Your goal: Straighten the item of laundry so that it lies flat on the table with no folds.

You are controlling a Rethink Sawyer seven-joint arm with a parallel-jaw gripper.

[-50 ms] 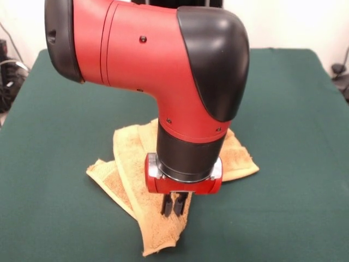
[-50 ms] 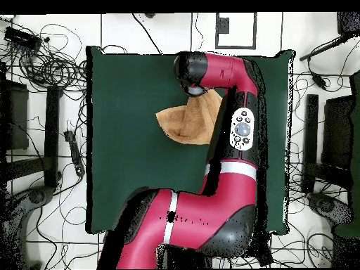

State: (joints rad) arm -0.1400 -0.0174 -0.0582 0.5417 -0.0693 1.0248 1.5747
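Hand (image 1: pixel 174 206) low over the crumpled, folded towel (image 1: pixel 133 164) on the green table (image 1: pixel 65 109) (fingers pressed nearly together, pinching nothing discernible).

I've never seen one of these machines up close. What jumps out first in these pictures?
The big red and black arm fills the front view, bending down from above. Its gripper hangs just over a crumpled yellow-orange towel, whose layers overlap in folds. Everything sits on a wide dark green table, which the overhead view shows ringed by tangled cables.
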